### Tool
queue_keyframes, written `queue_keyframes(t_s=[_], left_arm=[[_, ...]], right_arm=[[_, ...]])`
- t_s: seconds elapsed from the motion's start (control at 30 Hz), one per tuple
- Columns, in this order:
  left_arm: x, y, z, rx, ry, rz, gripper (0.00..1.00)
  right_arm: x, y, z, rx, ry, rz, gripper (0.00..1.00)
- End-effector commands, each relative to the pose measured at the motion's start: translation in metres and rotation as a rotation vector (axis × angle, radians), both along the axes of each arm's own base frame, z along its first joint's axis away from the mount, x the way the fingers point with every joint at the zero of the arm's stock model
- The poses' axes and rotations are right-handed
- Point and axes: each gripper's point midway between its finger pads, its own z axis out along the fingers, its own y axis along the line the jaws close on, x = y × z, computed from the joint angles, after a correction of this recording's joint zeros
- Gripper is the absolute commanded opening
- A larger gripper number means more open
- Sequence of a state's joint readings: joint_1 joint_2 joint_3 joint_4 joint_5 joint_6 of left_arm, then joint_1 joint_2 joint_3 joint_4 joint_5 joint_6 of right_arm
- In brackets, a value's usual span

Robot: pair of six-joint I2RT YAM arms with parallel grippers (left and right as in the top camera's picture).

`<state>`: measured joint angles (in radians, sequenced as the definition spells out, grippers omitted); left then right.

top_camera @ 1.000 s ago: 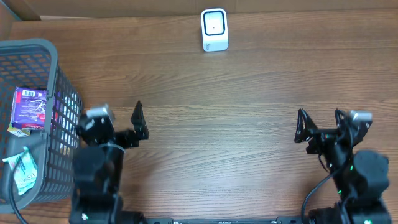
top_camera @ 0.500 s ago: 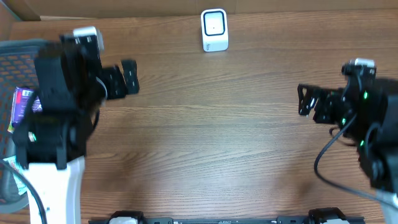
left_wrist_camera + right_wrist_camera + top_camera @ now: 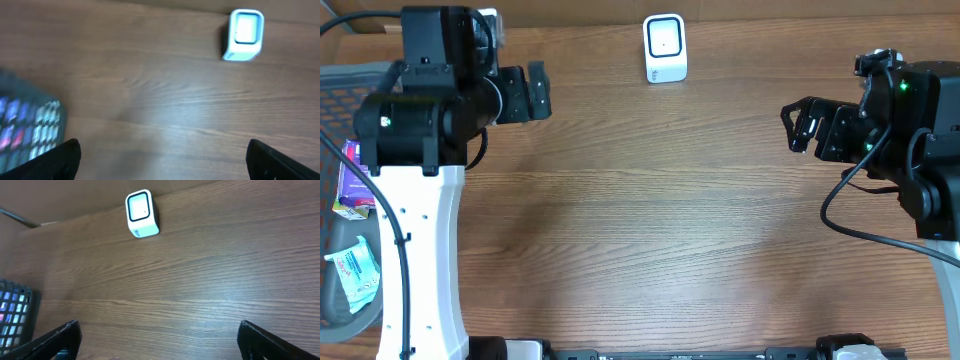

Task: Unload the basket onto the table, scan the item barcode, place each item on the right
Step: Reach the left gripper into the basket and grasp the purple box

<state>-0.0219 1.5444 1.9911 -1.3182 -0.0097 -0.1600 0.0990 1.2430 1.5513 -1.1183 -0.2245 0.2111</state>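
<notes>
The white barcode scanner (image 3: pixel 665 47) stands upright at the far middle of the table; it also shows in the left wrist view (image 3: pixel 243 34) and the right wrist view (image 3: pixel 141 213). A purple boxed item (image 3: pixel 348 185) lies in the grey mesh basket (image 3: pixel 360 78) at the left, partly hidden by my left arm. My left gripper (image 3: pixel 532 93) hovers just right of the basket, open and empty, with bare wood between its fingers (image 3: pixel 162 157). My right gripper (image 3: pixel 798 125) hangs open and empty over the right side of the table (image 3: pixel 159 332).
A teal-and-white packet (image 3: pixel 355 272) lies lower in the basket. The basket's edge shows blurred in the left wrist view (image 3: pixel 30 122) and at the left of the right wrist view (image 3: pixel 15 311). A cardboard wall runs along the table's far edge.
Both arms have lifted from the table's front edge and swung toward the far side, the left one to beside the basket. Both grippers stay open.
</notes>
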Motion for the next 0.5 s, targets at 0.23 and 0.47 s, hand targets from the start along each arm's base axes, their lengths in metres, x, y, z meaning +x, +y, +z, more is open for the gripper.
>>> queue_keyframes(t_s=[0.23, 0.47], left_arm=[[-0.080, 0.157, 0.060, 0.061, -0.091, 0.726, 1.00], [-0.119, 0.214, 0.003, -0.056, 0.061, 1.037, 1.00]], right_arm=[[-0.001, 0.001, 0.012, 0.002, -0.032, 0.007, 0.94], [-0.002, 0.001, 0.010, 0.001, -0.023, 0.007, 0.94]])
